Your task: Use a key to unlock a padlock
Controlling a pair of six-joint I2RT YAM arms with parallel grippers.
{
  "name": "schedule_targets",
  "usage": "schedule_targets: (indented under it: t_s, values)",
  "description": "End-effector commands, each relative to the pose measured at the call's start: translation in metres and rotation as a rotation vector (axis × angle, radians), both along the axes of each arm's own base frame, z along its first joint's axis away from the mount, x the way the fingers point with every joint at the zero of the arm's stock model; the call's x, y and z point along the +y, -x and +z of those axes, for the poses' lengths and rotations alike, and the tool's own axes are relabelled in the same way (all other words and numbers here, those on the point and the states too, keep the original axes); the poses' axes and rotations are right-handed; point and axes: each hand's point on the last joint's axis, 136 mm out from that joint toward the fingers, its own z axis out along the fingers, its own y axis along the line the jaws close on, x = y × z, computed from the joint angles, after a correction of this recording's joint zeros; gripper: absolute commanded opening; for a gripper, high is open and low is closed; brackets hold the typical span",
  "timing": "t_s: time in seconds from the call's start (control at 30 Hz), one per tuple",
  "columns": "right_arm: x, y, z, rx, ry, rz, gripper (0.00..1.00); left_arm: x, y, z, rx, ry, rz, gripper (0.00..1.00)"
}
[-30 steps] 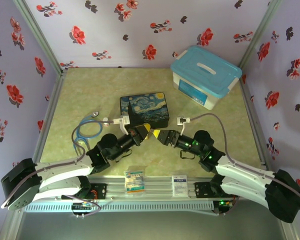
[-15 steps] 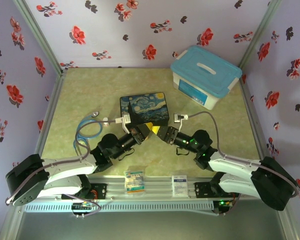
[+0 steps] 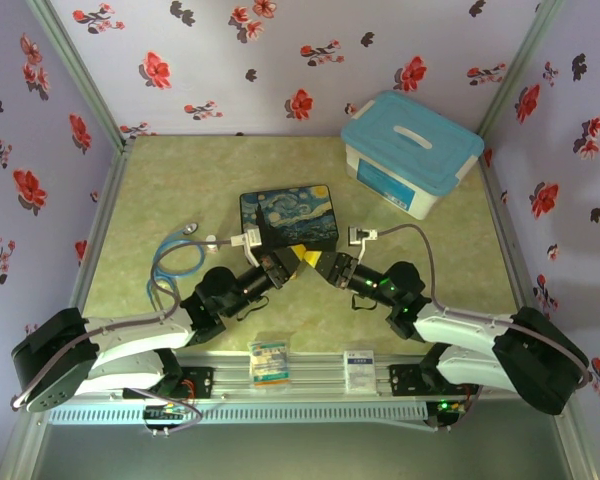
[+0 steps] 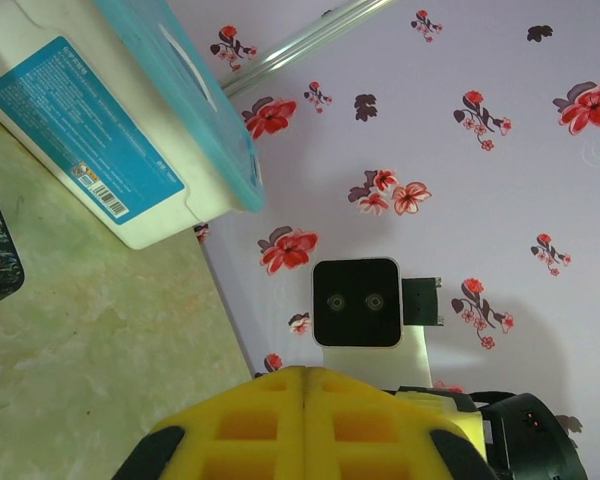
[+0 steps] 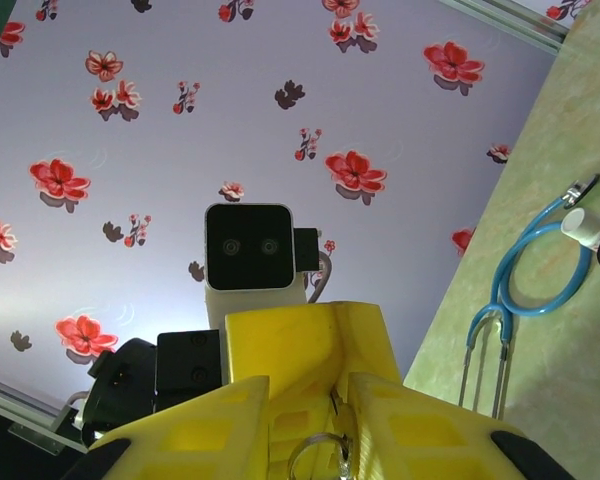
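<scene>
your left fingers [image 4: 298,425] are clenched flat together; what they hold, if anything, i cannot tell; your right fingers [image 5: 390,425] stand narrowly apart around a thin silver loop [image 5: 316,455], and i cannot tell whether they pinch it, nor whether that loop is the padlock's shackle or a ring on the key; either way, i judge the task's things to be up where the two sets of fingers meet, above the desk [image 3: 180,180] just in front of the starry night tin [image 3: 288,218]; expect the padlock to be hard, smooth and heavy for its size, so take it by its flat faces, not the loose shackle, and leave the keyhole end bare; the key is thin and apt to twist, so hold its head squarely; the blue stethoscope [image 3: 175,262] and the lidded box [image 3: 410,150] lie well apart.
</scene>
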Motion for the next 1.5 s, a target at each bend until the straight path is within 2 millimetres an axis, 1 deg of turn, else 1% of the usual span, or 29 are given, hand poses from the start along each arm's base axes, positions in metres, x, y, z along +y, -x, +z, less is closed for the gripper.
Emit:
schedule_targets:
  t_s: [0.0, 0.2, 0.33, 0.43, 0.63, 0.77, 0.83, 1.0, 1.17, 1.2, 1.23, 1.27, 1.3, 1.33, 1.37, 1.4, 1.47]
  values:
    - [-0.005, 0.002, 0.005, -0.024, -0.026, -0.007, 0.23, 0.003, -0.003, 0.014, -0.030, 0.026, 0.018, 0.00]
    - [-0.006, 0.001, 0.001, -0.015, -0.023, -0.011, 0.25, 0.004, -0.005, 0.017, -0.038, 0.037, 0.023, 0.00]
    - [-0.007, 0.001, 0.000, -0.018, -0.023, -0.022, 0.20, 0.005, -0.005, 0.015, -0.033, 0.035, 0.024, 0.00]
    - [-0.007, 0.001, 0.002, -0.025, -0.030, -0.024, 0.14, 0.005, -0.005, 0.010, -0.024, 0.028, 0.026, 0.00]
    - [-0.005, -0.001, 0.001, -0.026, -0.028, -0.019, 0.10, 0.004, -0.005, 0.003, -0.002, 0.027, 0.021, 0.00]
    - [-0.004, -0.002, -0.001, -0.020, -0.027, -0.022, 0.14, 0.003, -0.006, -0.003, 0.011, 0.022, 0.019, 0.00]
    - [-0.003, -0.003, 0.001, -0.023, -0.029, -0.021, 0.14, 0.003, -0.005, -0.005, 0.017, 0.025, 0.017, 0.00]
    - [0.000, -0.004, 0.002, -0.031, -0.028, -0.012, 0.00, 0.005, -0.006, -0.008, 0.021, 0.024, 0.024, 0.00]
    - [-0.002, -0.005, -0.001, -0.027, -0.023, -0.022, 0.00, 0.007, -0.006, -0.009, 0.020, 0.020, 0.027, 0.00]
    - [-0.002, -0.005, -0.002, -0.025, -0.019, -0.021, 0.00, 0.008, -0.007, -0.009, 0.019, 0.022, 0.030, 0.04]
    - [-0.003, -0.005, -0.004, -0.022, -0.014, -0.026, 0.00, 0.010, -0.008, -0.009, 0.019, 0.022, 0.036, 0.20]
    - [-0.003, -0.006, -0.008, -0.016, -0.004, -0.030, 0.00, 0.013, -0.010, -0.009, 0.019, 0.023, 0.050, 0.43]
    - [-0.005, -0.008, -0.012, -0.008, 0.009, -0.044, 0.00, 0.018, -0.013, -0.008, 0.019, 0.022, 0.069, 0.59]
    - [-0.006, -0.009, -0.018, 0.005, 0.030, -0.058, 0.00, 0.021, -0.014, -0.008, 0.014, 0.012, 0.087, 0.69]
    - [-0.008, -0.012, -0.024, 0.019, 0.058, -0.077, 0.00, 0.025, -0.017, -0.008, 0.013, -0.010, 0.107, 0.92]
    - [-0.010, -0.014, -0.031, 0.029, 0.092, -0.096, 0.00, 0.029, -0.018, -0.009, 0.013, -0.047, 0.129, 0.99]
    - [-0.014, -0.018, -0.043, 0.050, 0.167, -0.130, 0.00, 0.034, -0.022, -0.014, 0.018, -0.169, 0.160, 1.00]
